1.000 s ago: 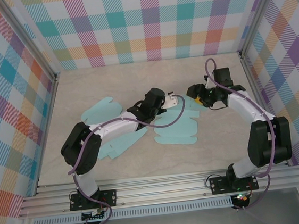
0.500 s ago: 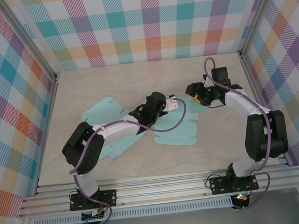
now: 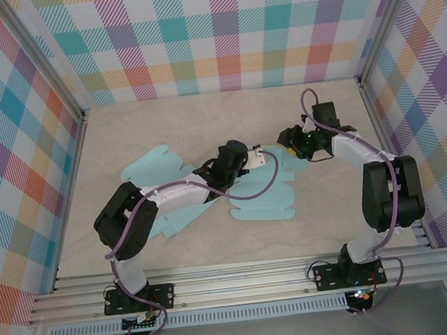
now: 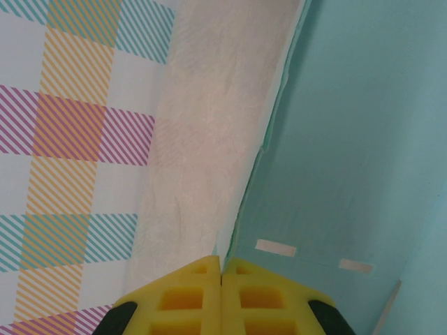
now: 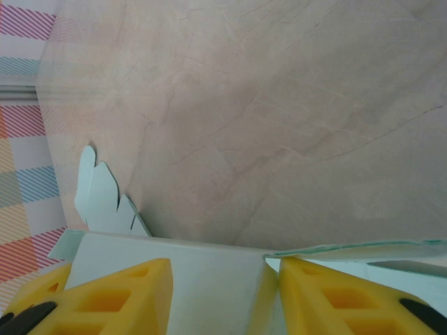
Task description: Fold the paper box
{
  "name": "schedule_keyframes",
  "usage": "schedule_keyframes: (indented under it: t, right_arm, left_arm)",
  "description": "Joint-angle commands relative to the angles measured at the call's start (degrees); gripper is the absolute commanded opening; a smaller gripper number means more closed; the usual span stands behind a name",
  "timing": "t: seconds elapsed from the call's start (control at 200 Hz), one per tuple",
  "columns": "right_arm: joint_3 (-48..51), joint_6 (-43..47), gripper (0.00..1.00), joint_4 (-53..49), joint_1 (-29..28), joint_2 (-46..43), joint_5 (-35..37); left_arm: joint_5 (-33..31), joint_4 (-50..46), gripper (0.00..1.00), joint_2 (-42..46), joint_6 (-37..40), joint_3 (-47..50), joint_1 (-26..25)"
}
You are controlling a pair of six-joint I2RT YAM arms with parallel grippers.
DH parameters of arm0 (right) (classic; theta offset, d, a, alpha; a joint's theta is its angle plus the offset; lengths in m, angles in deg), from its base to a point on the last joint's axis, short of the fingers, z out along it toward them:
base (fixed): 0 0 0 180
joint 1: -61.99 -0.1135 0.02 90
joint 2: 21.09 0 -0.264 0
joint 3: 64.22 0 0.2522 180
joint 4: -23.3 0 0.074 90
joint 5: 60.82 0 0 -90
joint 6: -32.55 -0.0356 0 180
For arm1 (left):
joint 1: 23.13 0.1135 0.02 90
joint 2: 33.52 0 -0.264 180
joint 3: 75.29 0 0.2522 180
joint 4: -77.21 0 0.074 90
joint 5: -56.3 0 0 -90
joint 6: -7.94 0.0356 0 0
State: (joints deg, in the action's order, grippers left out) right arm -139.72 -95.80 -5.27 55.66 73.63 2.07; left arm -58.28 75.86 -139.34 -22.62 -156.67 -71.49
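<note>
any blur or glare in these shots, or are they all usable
Top external: even soft light, sharp, only faint shadows on the table. Left wrist: the left gripper and paper box sit close to the lens, slightly soft, no glare. Right wrist: the right gripper is soft at the bottom edge; the table's veining is clear.

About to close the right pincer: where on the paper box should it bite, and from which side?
Probably the raised flap at the paper box's right end, near its free edge, approached from the right. It stands up off the table between the right pincer's open fingers; most of the rest lies flat, offering little to pinch.
</note>
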Motion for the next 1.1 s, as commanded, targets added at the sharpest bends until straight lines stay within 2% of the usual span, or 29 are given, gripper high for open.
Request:
schedule_keyframes:
  t: [0.0,0.19,0.305,0.395,0.535,0.61,0.875,0.945,1.095]
  right_arm:
    - [-1.62,0.74,0.43,1.74,-0.75,0.98,-1.1]
    - [-1.47,1.33,0.29,2.53,-0.88,1.25,-0.5]
    - [-1.37,2.07,0.27,3.0,-0.92,1.39,-0.16]
    - [-1.19,2.77,0.27,3.37,-0.88,1.41,0.11]
    - [-1.02,3.53,0.27,3.84,-0.93,1.59,0.11]
    - [-1.06,3.85,0.26,4.13,-0.98,1.63,0.05]
    - [-0.84,4.41,0.26,4.78,-1.38,1.61,0.15]
    - [-0.84,4.46,0.26,5.19,-1.45,1.66,0.02]
    - [-0.84,4.55,0.26,5.43,-1.49,1.61,-0.1]
  left_arm:
    - [1.92,2.35,0.0,-0.88,0.07,-0.19,-0.97]
    - [1.88,-0.17,0.0,-1.84,-0.04,-1.43,-0.95]
    - [3.59,-2.43,0.03,-1.6,-0.54,-1.94,-0.84]
    - [5.36,-3.9,0.16,-1.06,-1.4,-2.4,-0.58]
    - [10.84,-8.5,0.47,0.19,-2.91,-4.56,0.09]
    - [12.97,-10.13,0.56,0.41,-2.86,-5.8,0.37]
    - [13.41,-13.64,0.57,-3.86,-2.18,-11.09,1.41]
    - [13.17,-14.16,0.54,-5.09,-1.54,-12.22,1.35]
    - [12.15,-13.69,0.41,-7.05,-0.26,-13.18,1.42]
